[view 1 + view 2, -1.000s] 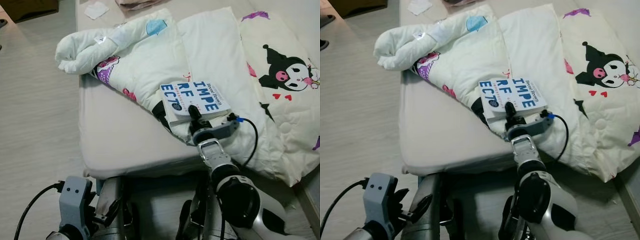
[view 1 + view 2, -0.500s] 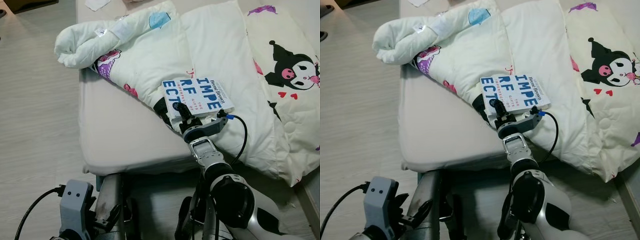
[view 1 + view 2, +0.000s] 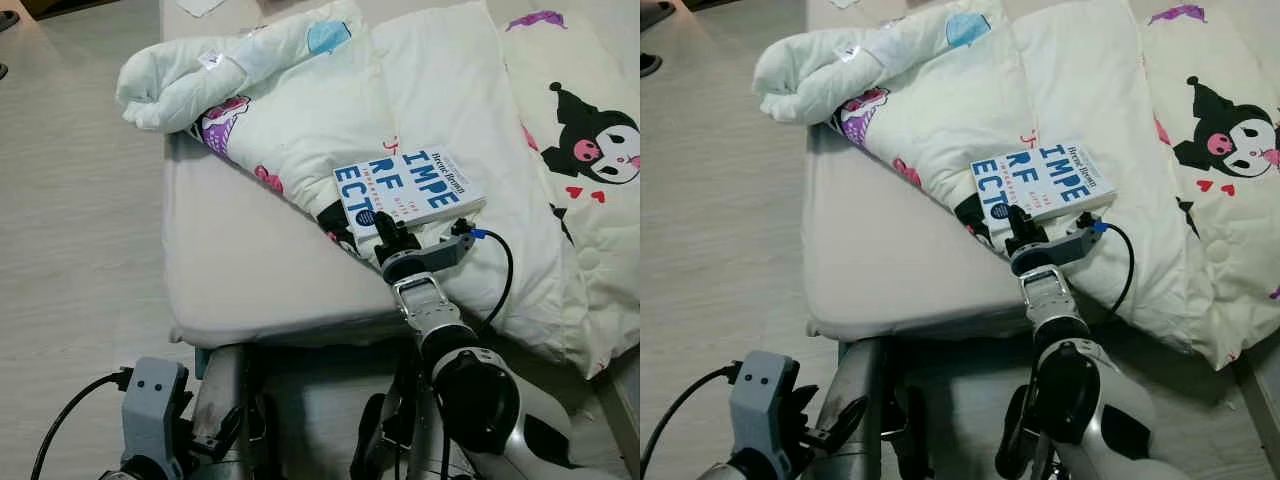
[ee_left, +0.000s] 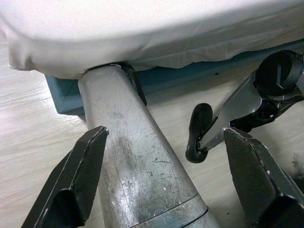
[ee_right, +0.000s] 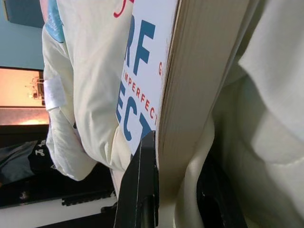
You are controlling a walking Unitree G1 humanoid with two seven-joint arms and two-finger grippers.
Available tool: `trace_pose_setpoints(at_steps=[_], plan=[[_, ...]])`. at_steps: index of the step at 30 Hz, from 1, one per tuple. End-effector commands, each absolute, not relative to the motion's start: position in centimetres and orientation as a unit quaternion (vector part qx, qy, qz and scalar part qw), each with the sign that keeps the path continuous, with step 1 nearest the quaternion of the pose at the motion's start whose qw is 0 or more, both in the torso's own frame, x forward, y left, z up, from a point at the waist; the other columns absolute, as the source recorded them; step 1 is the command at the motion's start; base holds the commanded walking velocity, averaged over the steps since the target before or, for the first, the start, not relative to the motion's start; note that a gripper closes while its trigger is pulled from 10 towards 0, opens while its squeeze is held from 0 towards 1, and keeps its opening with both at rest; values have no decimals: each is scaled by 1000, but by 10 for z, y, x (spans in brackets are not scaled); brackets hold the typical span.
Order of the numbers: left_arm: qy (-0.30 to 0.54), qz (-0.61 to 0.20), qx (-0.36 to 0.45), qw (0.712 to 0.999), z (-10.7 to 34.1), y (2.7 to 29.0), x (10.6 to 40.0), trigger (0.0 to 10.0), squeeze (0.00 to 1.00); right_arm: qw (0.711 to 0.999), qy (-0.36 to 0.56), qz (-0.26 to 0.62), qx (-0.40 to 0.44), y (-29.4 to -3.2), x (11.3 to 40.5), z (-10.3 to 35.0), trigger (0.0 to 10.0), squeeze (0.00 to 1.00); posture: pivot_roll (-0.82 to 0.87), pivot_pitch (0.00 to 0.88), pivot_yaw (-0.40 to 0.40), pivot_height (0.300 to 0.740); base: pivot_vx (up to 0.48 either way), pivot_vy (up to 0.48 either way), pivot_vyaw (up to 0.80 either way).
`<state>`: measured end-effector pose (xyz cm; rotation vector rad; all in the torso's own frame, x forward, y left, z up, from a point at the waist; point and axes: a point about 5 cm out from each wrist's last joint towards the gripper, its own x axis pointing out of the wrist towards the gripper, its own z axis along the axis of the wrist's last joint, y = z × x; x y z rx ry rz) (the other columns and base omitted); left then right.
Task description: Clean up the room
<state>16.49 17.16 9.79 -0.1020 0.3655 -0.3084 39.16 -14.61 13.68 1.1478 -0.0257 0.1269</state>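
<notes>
Our right hand (image 3: 392,238) is closed on the near edge of the book (image 3: 408,189), one black finger lying over the white cover and the other under the page block, as the right wrist view shows with the finger (image 5: 141,190) pressed flat against the cover beside the blue lettering. The book sits on the cream quilt (image 3: 400,110), near the middle of the bed (image 3: 240,270), with its far end resting on the quilt and its near end in our grip. A bunched roll of quilt lies at the far left, and a printed cartoon figure shows at the far right.

We judge the step in hand to be lifting the book clear of the bedding so it can be put away. To do that well we should keep the pinch firm and close to the middle of the near edge, raise it straight up before swinging, and watch that the soft quilt fold beside the lower finger is not caught and dragged along. A paperback held by one edge will sag, so a slow lift suits it.

Our right arm reaches forward and up from low at the near right, wrist roughly level. Our left hand (image 4: 161,180) hangs low by the bed's near edge, fingers spread wide, holding nothing.
</notes>
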Motion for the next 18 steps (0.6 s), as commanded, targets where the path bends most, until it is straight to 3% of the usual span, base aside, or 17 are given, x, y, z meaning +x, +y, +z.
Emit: trace_pose_setpoints(at_steps=[1, 2, 3, 6, 7, 9, 10, 14, 15, 17, 18], plan=[[206, -149, -61, 965, 89, 171, 159, 10000, 0, 846, -3, 23, 533, -158, 385, 121, 10000, 0, 304, 479, 45, 570, 0, 0, 0], [206, -150, -61, 965, 89, 170, 160, 10000, 0, 847, -5, 25, 532, -158, 385, 121, 10000, 0, 304, 479, 45, 570, 0, 0, 0], [206, -150, -62, 965, 89, 170, 160, 10000, 0, 850, -4, 18, 527, -160, 385, 121, 10000, 1000, 304, 478, 45, 570, 0, 0, 0], [205, -150, -64, 965, 89, 169, 161, 10000, 0, 856, 2, 0, 517, -163, 385, 121, 10000, 1000, 306, 478, 43, 570, 0, 0, 0], [205, -150, -64, 965, 89, 169, 161, 10000, 0, 857, 3, -4, 516, -164, 386, 122, 10000, 333, 307, 479, 44, 570, 0, 0, 0], [205, -150, -64, 965, 89, 169, 161, 10000, 0, 856, 2, -4, 516, -165, 386, 122, 10000, 333, 307, 479, 44, 570, 0, 0, 0], [205, -149, -64, 965, 89, 169, 160, 10000, 0, 853, -3, -9, 521, -169, 387, 124, 10000, 0, 309, 479, 42, 570, 0, 0, 0], [205, -149, -64, 965, 90, 169, 160, 10000, 0, 851, -9, -14, 524, -172, 387, 126, 10000, 0, 309, 479, 41, 570, 0, 0, 0], [204, -149, -64, 965, 90, 169, 160, 10000, 0, 848, -13, -15, 530, -174, 387, 127, 10000, 239, 310, 479, 41, 570, 0, 0, 0], [204, -149, -64, 965, 90, 169, 160, 10000, 0, 848, -13, -15, 530, -174, 387, 127, 10000, 239, 310, 479, 41, 570, 0, 0, 0], [204, -148, -64, 965, 90, 169, 160, 10000, 0, 846, -17, -15, 532, -176, 387, 128, 10000, 1000, 312, 480, 41, 570, 0, 0, 0]])
